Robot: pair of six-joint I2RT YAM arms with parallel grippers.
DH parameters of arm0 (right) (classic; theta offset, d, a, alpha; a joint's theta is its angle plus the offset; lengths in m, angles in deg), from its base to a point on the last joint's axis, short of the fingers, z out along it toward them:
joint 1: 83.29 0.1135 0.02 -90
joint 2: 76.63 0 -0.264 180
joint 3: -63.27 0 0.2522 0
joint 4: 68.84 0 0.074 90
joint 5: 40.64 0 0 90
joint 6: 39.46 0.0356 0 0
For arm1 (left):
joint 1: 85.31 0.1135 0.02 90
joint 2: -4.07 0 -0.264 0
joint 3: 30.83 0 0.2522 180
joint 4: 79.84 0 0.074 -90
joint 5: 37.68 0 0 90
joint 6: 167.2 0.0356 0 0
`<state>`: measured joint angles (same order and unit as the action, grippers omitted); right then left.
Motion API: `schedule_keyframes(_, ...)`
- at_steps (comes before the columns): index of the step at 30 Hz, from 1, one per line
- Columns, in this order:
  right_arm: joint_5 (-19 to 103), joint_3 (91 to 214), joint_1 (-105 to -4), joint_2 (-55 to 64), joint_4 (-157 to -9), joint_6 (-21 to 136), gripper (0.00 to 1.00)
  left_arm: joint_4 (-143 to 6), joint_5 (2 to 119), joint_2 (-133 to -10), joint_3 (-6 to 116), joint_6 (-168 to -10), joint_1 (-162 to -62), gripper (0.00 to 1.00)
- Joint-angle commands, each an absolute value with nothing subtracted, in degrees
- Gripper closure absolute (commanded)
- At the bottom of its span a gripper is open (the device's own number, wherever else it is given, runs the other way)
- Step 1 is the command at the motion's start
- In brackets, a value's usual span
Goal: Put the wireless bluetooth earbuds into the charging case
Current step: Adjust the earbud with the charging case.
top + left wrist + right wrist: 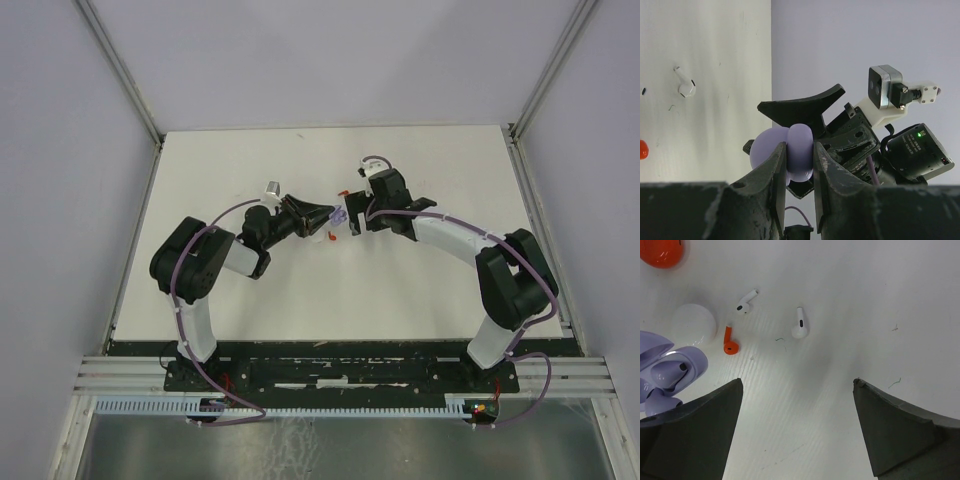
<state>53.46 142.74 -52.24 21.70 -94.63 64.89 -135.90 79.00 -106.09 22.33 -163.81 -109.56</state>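
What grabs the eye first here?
The open lavender charging case, pinched in the left gripper mid-table, with a lavender earbud in it. The right gripper gapes open just beside it. Two white earbuds and an orange-red earbud lie loose on the table.

Right tool (pixel 797 387) fingers spread wide, bare table (pixel 865 315) btwn them. Past the gap: white bud (pixel 800 323), 2nd white bud (pixel 746 301), orange bud (pixel 730 341), white case (pixel 694 324). Lavender case (pixel 670 372), pinched in left tool (pixel 800 150), sits just beside one finger, blocking that side.
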Motion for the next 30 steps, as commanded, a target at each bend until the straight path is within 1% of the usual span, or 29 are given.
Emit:
schedule_keyframes(1, 52.88, 145.51, -52.53, 20.59, -92.55, 65.31, 0.00, -137.89, 79.83, -103.60, 23.97, -161.03, -109.91, 0.97)
schedule_keyframes(11, 49.60, 146.85, -52.42, 21.31, -93.10, 64.77, 0.00, -137.71, 79.24, -104.20, 25.11, -161.47, -110.53, 0.97)
schedule_keyframes(30, 49.01, 145.85, -50.83, 19.31, -93.61, 65.57, 0.01, -137.18, 77.90, -104.73, 26.28, -161.84, -110.79, 0.97)
